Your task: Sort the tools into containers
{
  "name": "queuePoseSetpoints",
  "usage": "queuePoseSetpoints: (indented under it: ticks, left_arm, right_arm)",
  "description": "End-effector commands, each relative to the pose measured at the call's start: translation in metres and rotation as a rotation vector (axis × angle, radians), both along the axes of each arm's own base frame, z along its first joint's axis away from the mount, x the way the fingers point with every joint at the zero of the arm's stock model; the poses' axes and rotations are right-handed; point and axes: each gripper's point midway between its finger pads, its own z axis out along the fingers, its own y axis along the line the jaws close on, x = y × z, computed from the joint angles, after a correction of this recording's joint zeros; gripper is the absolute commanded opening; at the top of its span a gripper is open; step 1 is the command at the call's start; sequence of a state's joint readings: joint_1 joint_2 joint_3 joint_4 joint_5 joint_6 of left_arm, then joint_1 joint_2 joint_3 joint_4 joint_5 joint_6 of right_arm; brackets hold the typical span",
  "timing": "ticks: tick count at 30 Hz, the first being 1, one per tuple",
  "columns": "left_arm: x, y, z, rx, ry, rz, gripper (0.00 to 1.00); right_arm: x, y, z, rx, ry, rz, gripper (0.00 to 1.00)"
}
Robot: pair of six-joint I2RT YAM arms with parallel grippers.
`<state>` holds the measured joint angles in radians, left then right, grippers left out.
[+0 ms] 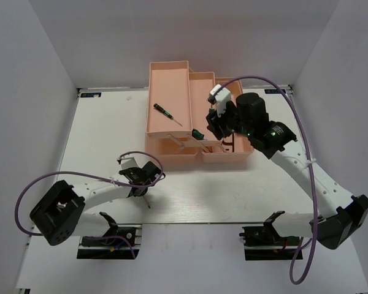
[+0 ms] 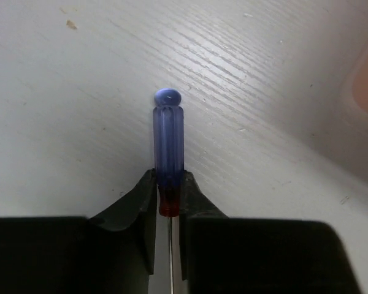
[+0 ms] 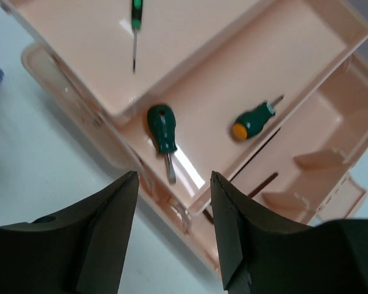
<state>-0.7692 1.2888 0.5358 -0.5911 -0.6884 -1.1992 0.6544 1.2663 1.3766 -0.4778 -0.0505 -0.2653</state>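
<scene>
My left gripper (image 2: 169, 195) is shut on a blue-handled screwdriver (image 2: 168, 139), low over the white table. The handle sticks out ahead of the fingers and the thin shaft runs back between them. In the top view this gripper (image 1: 141, 188) is in front of the salmon-pink toolbox (image 1: 172, 153). My right gripper (image 3: 173, 177) is open and empty above the toolbox's front edge (image 3: 159, 202). Below it, one tray (image 3: 306, 55) holds a green screwdriver (image 3: 162, 130) and a green-orange one (image 3: 253, 119). A higher tray (image 3: 190, 37) holds a black-green screwdriver (image 3: 135, 17).
The toolbox stands open at the back middle of the table (image 1: 104, 128), with its trays fanned out. The black-green screwdriver (image 1: 166, 114) lies in its left tray (image 1: 168, 82). A lower compartment with dividers (image 3: 322, 165) shows to the right. Purple cables loop over both arms.
</scene>
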Motion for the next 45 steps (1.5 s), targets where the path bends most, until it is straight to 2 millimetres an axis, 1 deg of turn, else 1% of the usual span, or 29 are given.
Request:
queuePoseSetpoints:
  ticks: [1, 3, 4, 5, 6, 8, 9, 10, 11, 12, 13, 17, 20, 21, 22, 23, 25, 27, 28, 31, 32, 34, 35, 37, 39, 40, 42, 43, 45]
  left_arm:
    - [-0.009, -0.004, -0.015, -0.027, 0.075, -0.019, 0.16]
    - [-0.01, -0.003, -0.006, -0.034, 0.067, -0.019, 0.0]
    - [-0.006, -0.003, 0.004, -0.035, 0.041, -0.015, 0.0]
    - [-0.009, 0.003, 0.011, -0.016, 0.046, -0.012, 0.0]
    - [-0.004, -0.006, 0.035, -0.052, -0.02, -0.033, 0.0]
    - [-0.003, 0.002, 0.062, -0.037, -0.061, -0.042, 0.0]
    - [0.005, -0.005, 0.093, -0.096, -0.138, -0.067, 0.0]
    - [0.009, -0.006, 0.111, -0.107, -0.185, -0.087, 0.0]
    - [0.016, -0.011, 0.138, -0.111, -0.239, -0.147, 0.0]
    - [0.02, -0.013, 0.156, -0.123, -0.285, -0.177, 0.0]
    - [0.019, -0.018, 0.178, -0.161, -0.341, -0.216, 0.0]
    - [0.037, -0.044, 0.269, -0.209, -0.573, -0.415, 0.0]
    - [0.055, -0.074, 0.316, -0.189, -0.669, -0.549, 0.0]
    - [0.063, -0.082, 0.321, -0.162, -0.666, -0.578, 0.0]
    - [0.078, -0.105, 0.313, -0.153, -0.632, -0.623, 0.0]
    - [0.09, -0.108, 0.328, -0.16, -0.657, -0.603, 0.0]
    - [0.118, -0.124, 0.333, -0.137, -0.666, -0.578, 0.0]
    - [0.139, -0.125, 0.336, -0.091, -0.667, -0.525, 0.0]
    - [0.149, -0.128, 0.351, -0.07, -0.692, -0.515, 0.0]
    - [0.186, -0.137, 0.33, 0.002, -0.628, -0.474, 0.0]
    - [0.196, -0.136, 0.341, -0.001, -0.644, -0.456, 0.0]
    - [0.217, -0.136, 0.328, 0.027, -0.619, -0.426, 0.0]
    - [0.222, -0.137, 0.334, 0.019, -0.626, -0.425, 0.0]
    - [0.235, -0.135, 0.332, 0.025, -0.614, -0.414, 0.0]
    - [0.247, -0.136, 0.323, 0.042, -0.574, -0.415, 0.09]
    - [0.252, -0.133, 0.32, 0.044, -0.564, -0.411, 0.29]
    - [0.257, -0.134, 0.316, 0.032, -0.548, -0.413, 0.55]
    - [0.258, -0.131, 0.318, 0.027, -0.545, -0.415, 0.7]
    - [0.256, -0.134, 0.315, 0.019, -0.534, -0.433, 0.75]
  right_arm:
    - [-0.015, -0.014, -0.011, 0.031, 0.06, -0.004, 0.57]
    - [-0.021, -0.022, -0.023, 0.026, 0.099, -0.006, 0.63]
    - [-0.024, -0.026, -0.022, 0.027, 0.098, -0.012, 0.71]
    - [-0.025, -0.029, -0.025, 0.023, 0.11, -0.017, 0.9]
    - [-0.028, -0.032, -0.028, 0.017, 0.123, -0.016, 0.9]
    - [-0.05, -0.028, -0.034, 0.015, 0.169, 0.085, 0.9]
    - [-0.069, -0.022, -0.04, 0.002, 0.191, 0.208, 0.84]
    - [-0.095, -0.016, -0.046, 0.015, 0.259, 0.33, 0.72]
    - [-0.11, -0.013, -0.047, 0.021, 0.279, 0.408, 0.34]
    - [-0.119, -0.013, -0.052, -0.012, 0.245, 0.503, 0.21]
    - [-0.143, -0.009, -0.058, 0.024, 0.315, 0.602, 0.13]
    - [-0.142, -0.011, -0.078, 0.005, 0.322, 0.604, 0.08]
    - [-0.137, -0.013, -0.094, -0.023, 0.336, 0.572, 0.11]
    - [-0.135, -0.013, -0.1, -0.031, 0.343, 0.564, 0.29]
    - [-0.136, -0.013, -0.104, -0.039, 0.35, 0.574, 0.44]
    - [-0.136, -0.014, -0.11, -0.044, 0.368, 0.572, 0.58]
    - [-0.134, -0.014, -0.119, -0.066, 0.374, 0.571, 0.68]
    - [-0.135, -0.016, -0.124, -0.078, 0.378, 0.58, 0.68]
    - [-0.137, -0.016, -0.127, -0.087, 0.374, 0.586, 0.6]
    - [-0.135, -0.015, -0.14, -0.107, 0.351, 0.592, 0.44]
    - [-0.136, -0.014, -0.142, -0.113, 0.348, 0.603, 0.34]
    - [-0.133, -0.013, -0.148, -0.126, 0.333, 0.605, 0.33]
    - [-0.133, -0.012, -0.151, -0.134, 0.334, 0.61, 0.33]
    - [-0.13, -0.01, -0.153, -0.146, 0.325, 0.613, 0.41]
    - [-0.126, -0.005, -0.155, -0.163, 0.315, 0.622, 0.6]
    - [-0.125, -0.004, -0.155, -0.17, 0.303, 0.63, 0.66]
    - [-0.12, 0.005, -0.157, -0.179, 0.288, 0.649, 0.85]
    - [-0.117, 0.01, -0.158, -0.183, 0.286, 0.658, 0.86]
    - [-0.113, 0.025, -0.159, -0.184, 0.277, 0.686, 0.86]
